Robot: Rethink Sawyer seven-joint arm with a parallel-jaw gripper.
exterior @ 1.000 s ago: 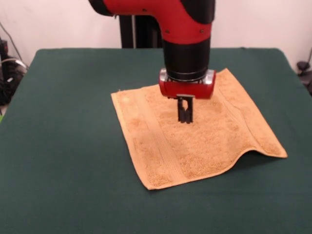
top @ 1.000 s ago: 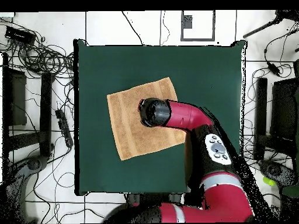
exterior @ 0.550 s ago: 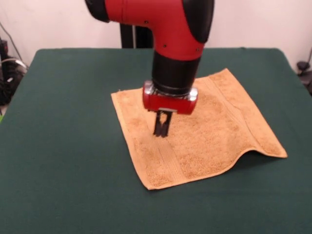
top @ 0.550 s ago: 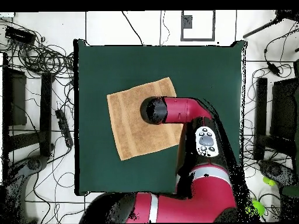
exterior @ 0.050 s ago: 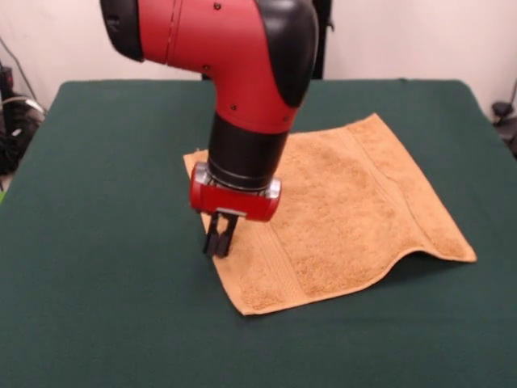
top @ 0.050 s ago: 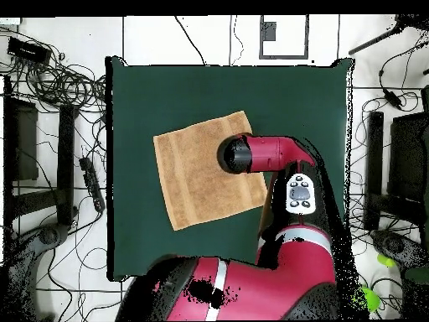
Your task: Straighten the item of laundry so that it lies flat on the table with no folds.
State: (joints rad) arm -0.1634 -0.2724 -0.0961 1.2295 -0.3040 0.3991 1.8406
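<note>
At the left edge of the orange-tan terry hand towel (exterior @ 0.050 s ago: 339,206): black two-fingered gripper (exterior @ 0.050 s ago: 219,236), fingers together.
Towel lies on the dark green felt table (exterior @ 0.050 s ago: 105,242); its near right edge humps upward.

The towel (exterior @ 0.050 s ago: 339,210) is orange-tan terry cloth with a rough, looped, matt pile, crossed by smoother, flatter woven bands (exterior @ 0.050 s ago: 266,242) near its ends. The tabletop (exterior @ 0.050 s ago: 105,242) is covered in dark green felt-like cloth, matt and even. The arm (exterior @ 0.050 s ago: 234,48) has glossy red and black moulded shells that look like plastic, and the tool (exterior @ 0.050 s ago: 218,236) is matt black below a glossy red collar.
</note>
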